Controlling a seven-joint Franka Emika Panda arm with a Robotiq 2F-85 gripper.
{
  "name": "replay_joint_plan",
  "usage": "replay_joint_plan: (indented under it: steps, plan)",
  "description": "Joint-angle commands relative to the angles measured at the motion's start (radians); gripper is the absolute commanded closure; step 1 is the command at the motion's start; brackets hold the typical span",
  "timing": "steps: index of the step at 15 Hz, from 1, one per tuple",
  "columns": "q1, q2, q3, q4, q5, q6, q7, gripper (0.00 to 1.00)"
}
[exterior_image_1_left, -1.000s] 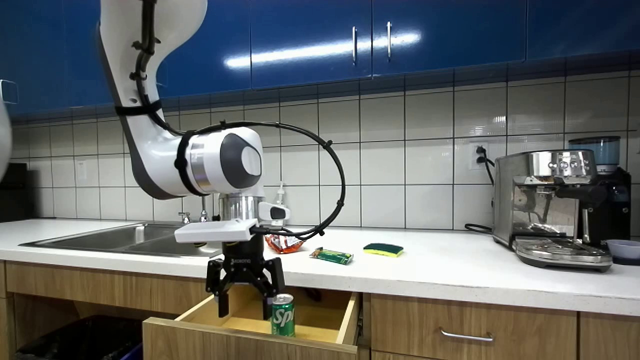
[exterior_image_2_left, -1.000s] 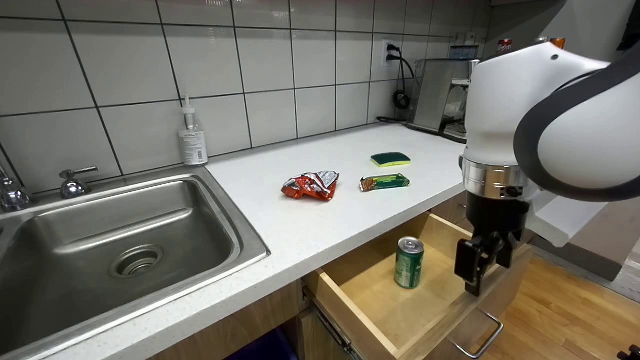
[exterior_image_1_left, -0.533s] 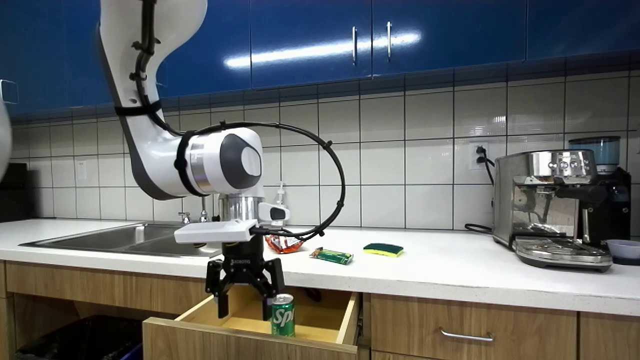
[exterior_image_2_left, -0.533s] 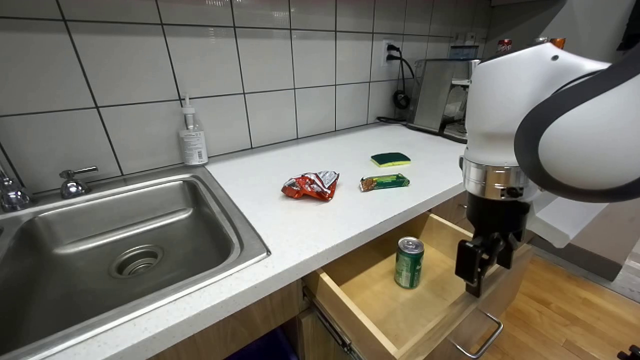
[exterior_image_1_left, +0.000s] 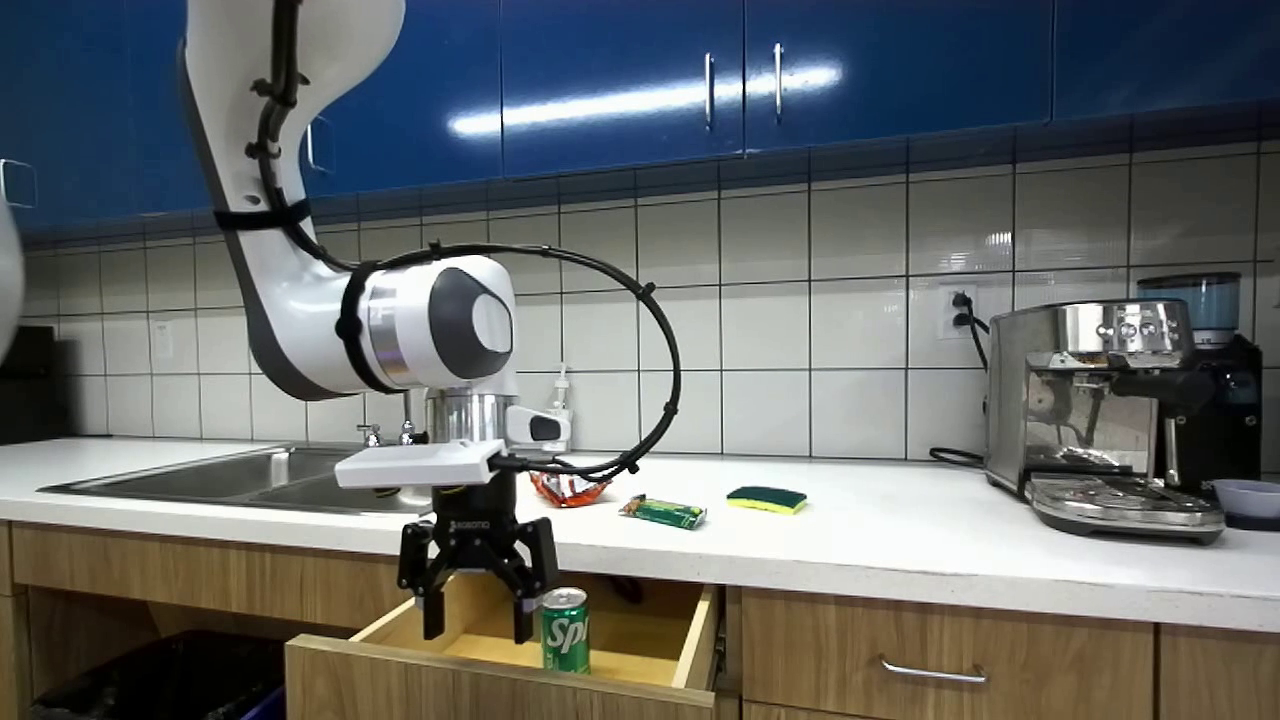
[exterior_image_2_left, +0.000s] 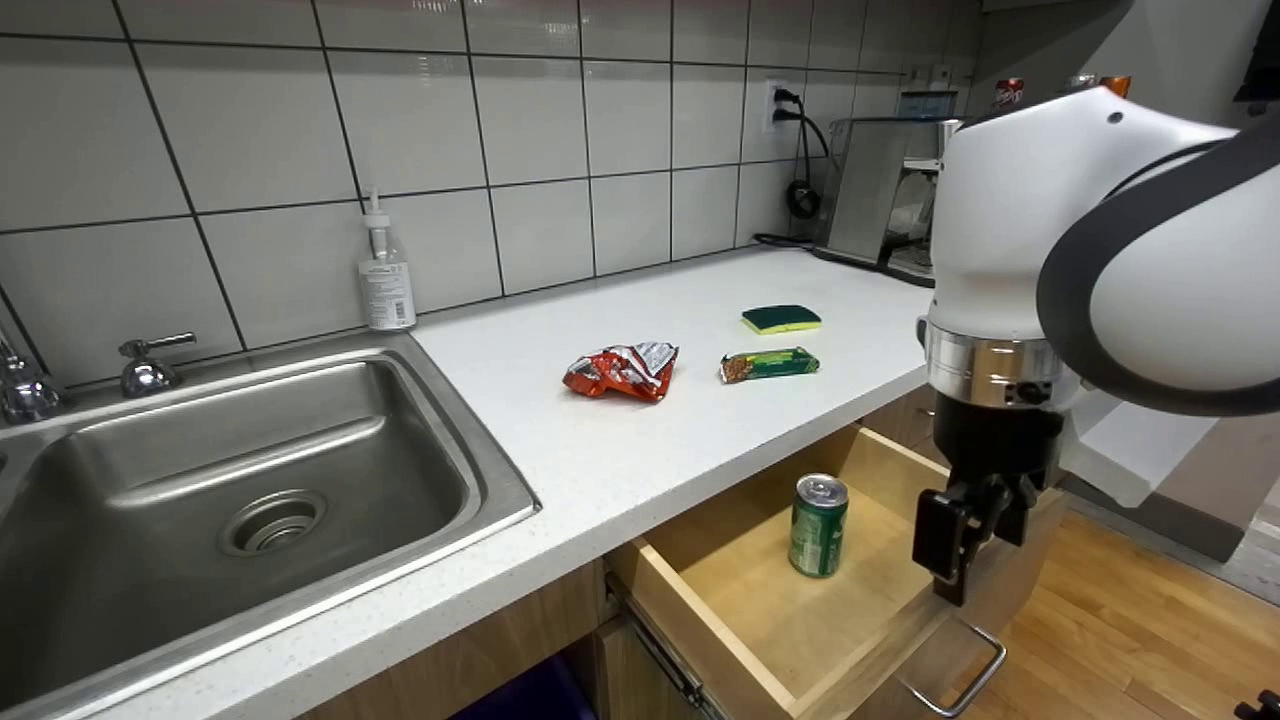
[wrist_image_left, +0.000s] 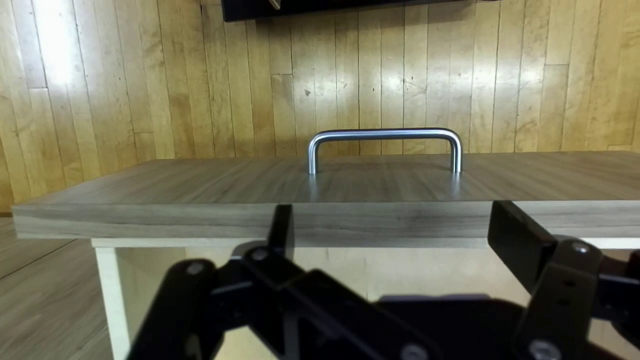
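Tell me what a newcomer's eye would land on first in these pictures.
Probably the big white robot arm, its black end effector hanging open by the front of a pulled-out drawer. Next, the green can standing upright inside that drawer. In an exterior view, glossy blue cabinets also stand out along the top.

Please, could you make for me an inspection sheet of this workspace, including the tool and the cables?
Surface: white countertop, with the sink set into it
Job's things: open drawer; green can upright inside it
Clutter: crumpled red packet, green wrapped bar, sponge on the countertop
Tool: open, holding nothing, near the drawer front
Cables: black cable looped beside the arm; black cord at the wall outlet
Surroundings: tiled wall, blue cabinets, espresso machine, pump bottle
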Motion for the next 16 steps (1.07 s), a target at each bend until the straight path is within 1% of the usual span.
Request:
replay_joint_plan:
  steps: [1,8,16]
  plan:
    - [-0.014,-0.061,0.023,-0.044,0.004,-0.017,0.007,0.0]
    - [-0.018,-0.104,0.026,-0.101,0.003,-0.017,0.01,0.0]
    - [-0.024,-0.068,0.024,-0.113,-0.017,0.028,0.026,0.0]
